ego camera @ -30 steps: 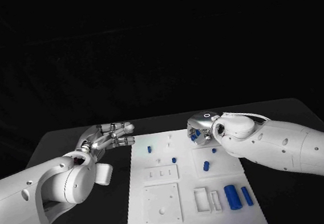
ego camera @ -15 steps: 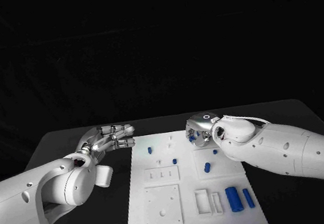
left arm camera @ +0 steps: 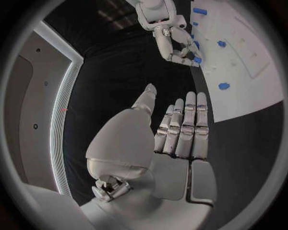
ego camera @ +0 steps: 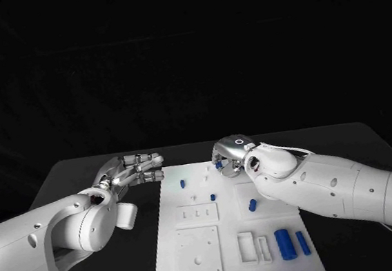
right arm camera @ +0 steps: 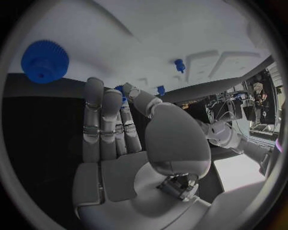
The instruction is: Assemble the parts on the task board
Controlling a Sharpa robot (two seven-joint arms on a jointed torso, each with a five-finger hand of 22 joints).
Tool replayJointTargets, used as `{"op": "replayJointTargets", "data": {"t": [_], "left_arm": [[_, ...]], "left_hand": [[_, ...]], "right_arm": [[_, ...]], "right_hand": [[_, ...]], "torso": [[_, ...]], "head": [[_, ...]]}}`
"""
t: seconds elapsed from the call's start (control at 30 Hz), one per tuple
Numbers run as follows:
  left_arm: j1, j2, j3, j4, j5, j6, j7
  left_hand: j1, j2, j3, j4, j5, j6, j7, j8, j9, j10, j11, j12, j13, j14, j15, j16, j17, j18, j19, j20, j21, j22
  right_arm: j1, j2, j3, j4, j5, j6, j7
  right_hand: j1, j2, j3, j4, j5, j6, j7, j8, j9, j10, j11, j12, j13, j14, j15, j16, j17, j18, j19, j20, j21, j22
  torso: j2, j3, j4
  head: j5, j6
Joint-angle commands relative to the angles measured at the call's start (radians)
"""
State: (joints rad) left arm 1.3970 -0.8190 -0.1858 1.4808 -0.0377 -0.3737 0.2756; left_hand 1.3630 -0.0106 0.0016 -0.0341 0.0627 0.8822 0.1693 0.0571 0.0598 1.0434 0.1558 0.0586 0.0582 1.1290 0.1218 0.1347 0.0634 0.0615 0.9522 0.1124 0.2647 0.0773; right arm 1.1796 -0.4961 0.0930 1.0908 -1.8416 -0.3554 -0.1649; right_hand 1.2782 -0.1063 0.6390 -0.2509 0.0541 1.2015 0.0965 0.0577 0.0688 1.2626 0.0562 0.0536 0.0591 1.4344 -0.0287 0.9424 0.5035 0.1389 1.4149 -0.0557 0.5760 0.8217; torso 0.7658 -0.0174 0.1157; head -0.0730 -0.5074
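Note:
The white task board [ego camera: 199, 247] lies in the middle of the black table. My right hand [ego camera: 228, 154] hovers over its far end and pinches a small blue part [ego camera: 219, 164] between thumb and fingers; the same part [right arm camera: 119, 91] shows at the fingertips in the right wrist view. A blue gear [right arm camera: 45, 61] lies on the board [right arm camera: 150, 28] beyond that hand. Blue pegs [ego camera: 181, 180] [ego camera: 211, 194] stand in the board, and a short blue piece [ego camera: 252, 204] lies mid-board. My left hand [ego camera: 133, 168] hangs over the table left of the board, fingers straight, holding nothing.
Two blue cylinders, one thick [ego camera: 283, 240] and one thin [ego camera: 301, 239], lie near the board's front right beside white rectangular frames [ego camera: 245, 245]. A square white plate [ego camera: 196, 248] sits on the front left. Black table [ego camera: 91, 169] surrounds the board on both sides.
My right hand has moved left and toward the board's far end, carrying the small blue part with it. My left hand has hardly shifted.

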Motion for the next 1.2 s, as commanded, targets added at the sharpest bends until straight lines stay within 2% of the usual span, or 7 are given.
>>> {"op": "replayJointTargets", "data": {"t": [0.03, 0.23, 0.37, 0.6, 0.83, 1.2], "left_arm": [[0.003, 0.004, 0.001, 0.002, -0.004, 0.008, 0.002], [0.004, 0.01, 0.001, 0.002, -0.005, 0.011, 0.001], [0.004, 0.012, 0.001, 0.002, -0.005, 0.013, 0.001], [0.007, 0.014, 0.001, 0.004, -0.006, 0.013, -0.001], [0.012, 0.016, 0.001, 0.006, -0.007, 0.013, -0.002], [0.018, 0.016, 0.001, 0.009, -0.007, 0.011, -0.004]], "left_hand": [[0.002, -0.009, 0.004, -0.001, 0.005, -0.005, 0.001, 0.002, 0.0, -0.009, 0.0, 0.004, 0.001, -0.004, 0.004, 0.004, 0.002, 0.002, -0.004, -0.001, 0.007, -0.001], [0.003, -0.008, 0.004, -0.002, 0.005, -0.006, 0.001, 0.002, -0.001, -0.01, 0.0, 0.004, 0.001, -0.004, 0.004, 0.004, 0.002, 0.002, -0.004, -0.001, 0.007, -0.001], [0.003, -0.008, 0.004, -0.002, 0.005, -0.006, 0.001, 0.002, -0.001, -0.01, 0.0, 0.004, 0.001, -0.004, 0.004, 0.004, 0.002, 0.002, -0.004, -0.001, 0.007, -0.001], [0.003, -0.008, 0.004, -0.002, 0.005, -0.006, 0.001, 0.002, -0.001, -0.01, 0.0, 0.004, 0.001, -0.004, 0.004, 0.004, 0.002, 0.002, -0.004, -0.001, 0.007, -0.001], [0.002, -0.008, 0.003, -0.004, 0.005, -0.011, 0.001, 0.001, -0.001, -0.012, 0.001, 0.004, 0.001, -0.005, 0.005, 0.004, 0.002, 0.002, -0.005, -0.001, 0.008, -0.001], [0.002, -0.009, 0.004, -0.004, 0.004, -0.015, 0.002, 0.001, -0.001, -0.014, 0.001, 0.004, 0.001, -0.005, 0.005, 0.004, 0.002, 0.002, -0.005, -0.001, 0.008, -0.001]], "right_arm": [[0.001, 0.014, 0.001, -0.007, -0.028, -0.053, -0.045], [0.001, 0.047, 0.001, -0.03, -0.034, -0.075, -0.076], [0.001, 0.06, 0.001, -0.044, -0.036, -0.077, -0.082], [0.0, 0.08, 0.001, -0.068, -0.036, -0.075, -0.083], [0.0, 0.096, 0.001, -0.089, -0.034, -0.072, -0.076], [0.0, 0.102, -0.001, -0.094, -0.032, -0.055, -0.068]], "right_hand": [[0.006, -0.004, 0.005, 0.001, -0.003, 0.007, 0.001, 0.006, 0.001, 0.008, -0.003, 0.004, 0.001, 0.002, -0.007, -0.001, 0.0, -0.006, 0.003, -0.004, -0.004, 0.002], [0.008, -0.007, 0.006, -0.001, -0.003, 0.008, 0.001, 0.006, 0.001, 0.009, -0.003, 0.004, 0.001, 0.001, -0.008, -0.001, 0.001, -0.006, 0.007, -0.005, -0.014, 0.016], [0.007, -0.008, 0.008, -0.003, -0.003, 0.007, 0.001, 0.006, 0.0, 0.008, -0.003, 0.004, 0.001, 0.001, -0.007, -0.002, 0.001, -0.005, 0.011, -0.005, -0.023, 0.028], [0.006, -0.008, 0.007, -0.003, -0.003, 0.006, 0.001, 0.006, 0.0, 0.007, -0.003, 0.004, 0.001, 0.001, -0.007, -0.003, 0.0, -0.005, 0.014, -0.005, -0.032, 0.041], [0.005, -0.007, 0.006, -0.002, -0.003, 0.006, 0.001, 0.006, 0.0, 0.006, -0.003, 0.004, 0.001, 0.001, -0.007, -0.003, -0.001, -0.005, 0.015, -0.005, -0.036, 0.045], [0.002, -0.007, 0.012, -0.006, -0.002, 0.007, 0.001, 0.006, 0.001, 0.006, -0.003, 0.004, 0.001, 0.002, -0.007, -0.003, -0.002, -0.004, 0.02, -0.004, -0.053, 0.068]], "torso": [[0.002, -0.0019, 0.0022], [0.004, -0.0004, 0.004], [0.005, -0.0012, 0.0056], [0.007, -0.0018, 0.0036], [0.012, -0.0037, 0.0084], [0.011, -0.0043, 0.0047]], "head": [[-0.002, 0.001], [-0.002, 0.001], [-0.001, 0.001], [0.004, 0.001], [0.002, 0.001], [0.01, -0.002]]}}
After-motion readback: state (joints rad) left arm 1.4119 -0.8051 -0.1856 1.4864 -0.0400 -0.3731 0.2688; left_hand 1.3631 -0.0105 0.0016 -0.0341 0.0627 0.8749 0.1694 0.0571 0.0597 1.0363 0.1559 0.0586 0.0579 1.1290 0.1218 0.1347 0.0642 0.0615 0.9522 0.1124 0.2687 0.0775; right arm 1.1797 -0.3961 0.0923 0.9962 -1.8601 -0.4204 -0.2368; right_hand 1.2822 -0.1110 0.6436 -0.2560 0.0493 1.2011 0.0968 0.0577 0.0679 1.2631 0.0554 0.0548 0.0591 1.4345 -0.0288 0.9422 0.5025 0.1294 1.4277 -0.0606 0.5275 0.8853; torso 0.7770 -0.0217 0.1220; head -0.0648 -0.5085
